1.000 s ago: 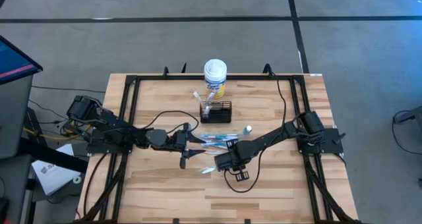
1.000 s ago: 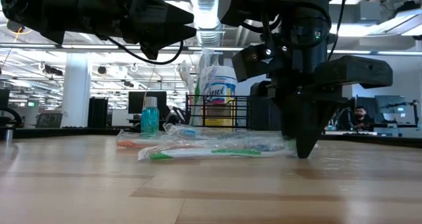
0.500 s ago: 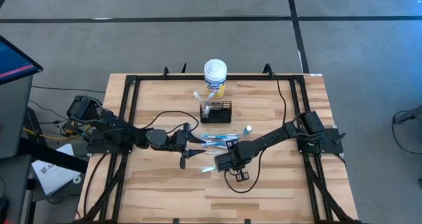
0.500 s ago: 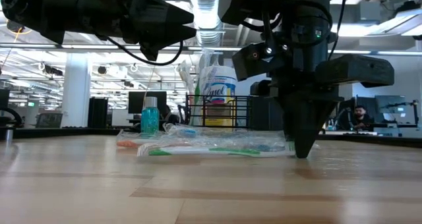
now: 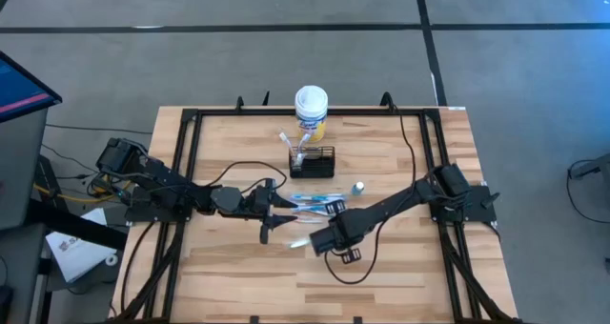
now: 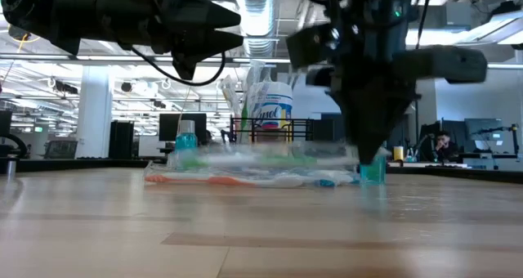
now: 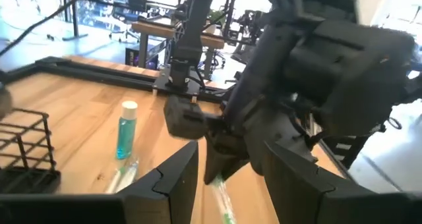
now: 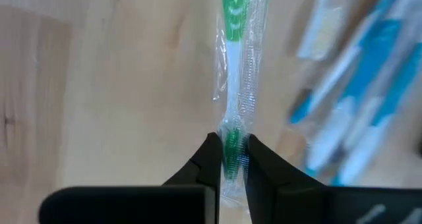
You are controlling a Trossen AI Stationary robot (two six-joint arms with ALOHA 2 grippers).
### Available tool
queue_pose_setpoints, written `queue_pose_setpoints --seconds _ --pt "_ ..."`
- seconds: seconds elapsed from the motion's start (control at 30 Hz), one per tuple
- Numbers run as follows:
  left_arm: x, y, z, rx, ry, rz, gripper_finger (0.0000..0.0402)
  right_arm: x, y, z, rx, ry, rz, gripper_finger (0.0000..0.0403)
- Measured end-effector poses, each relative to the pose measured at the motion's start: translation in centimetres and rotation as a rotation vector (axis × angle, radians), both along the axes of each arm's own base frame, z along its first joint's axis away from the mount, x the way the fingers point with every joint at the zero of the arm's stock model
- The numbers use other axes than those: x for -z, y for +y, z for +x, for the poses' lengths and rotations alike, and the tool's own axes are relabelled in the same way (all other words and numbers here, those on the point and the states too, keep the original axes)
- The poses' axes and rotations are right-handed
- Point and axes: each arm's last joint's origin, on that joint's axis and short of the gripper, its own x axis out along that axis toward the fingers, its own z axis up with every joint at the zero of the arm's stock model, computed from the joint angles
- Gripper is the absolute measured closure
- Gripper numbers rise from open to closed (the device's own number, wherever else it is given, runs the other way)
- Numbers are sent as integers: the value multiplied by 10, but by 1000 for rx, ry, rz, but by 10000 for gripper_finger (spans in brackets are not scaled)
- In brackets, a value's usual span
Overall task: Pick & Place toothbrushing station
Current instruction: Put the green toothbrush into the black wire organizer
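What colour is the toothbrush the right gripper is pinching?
Green and white, in clear wrapping; clearest in the right wrist view.

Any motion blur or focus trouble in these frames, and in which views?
Low view: the right gripper and the wrapped green toothbrush it pinches are smeared by motion, while the yellow canister stays sharp. Right wrist view: the toothbrush is crisp, the blue-handled pile streaked. Left wrist view: the right arm is soft. High view: sharp.

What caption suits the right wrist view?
Right gripper jaws pinching a wrapped green toothbrush above the wooden table.
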Motion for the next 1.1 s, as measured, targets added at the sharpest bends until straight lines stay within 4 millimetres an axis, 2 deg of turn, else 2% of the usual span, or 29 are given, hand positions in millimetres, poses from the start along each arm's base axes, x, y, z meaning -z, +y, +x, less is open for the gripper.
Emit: queue_pose_setpoints --seconds 0.3,0.53,0.83,1.1 --pt "-1 -1 0 34 2 -226 243 -29 15 2 -45 -75 -157 374" --pt "-1 9 3 68 22 -448 243 -52 29 4 -96 -168 -265 374" --pt "0 24 5 202 90 -680 243 -65 43 2 -228 -240 -462 374" --pt "0 28 6 270 139 -797 243 -74 47 6 -305 -308 -650 374"
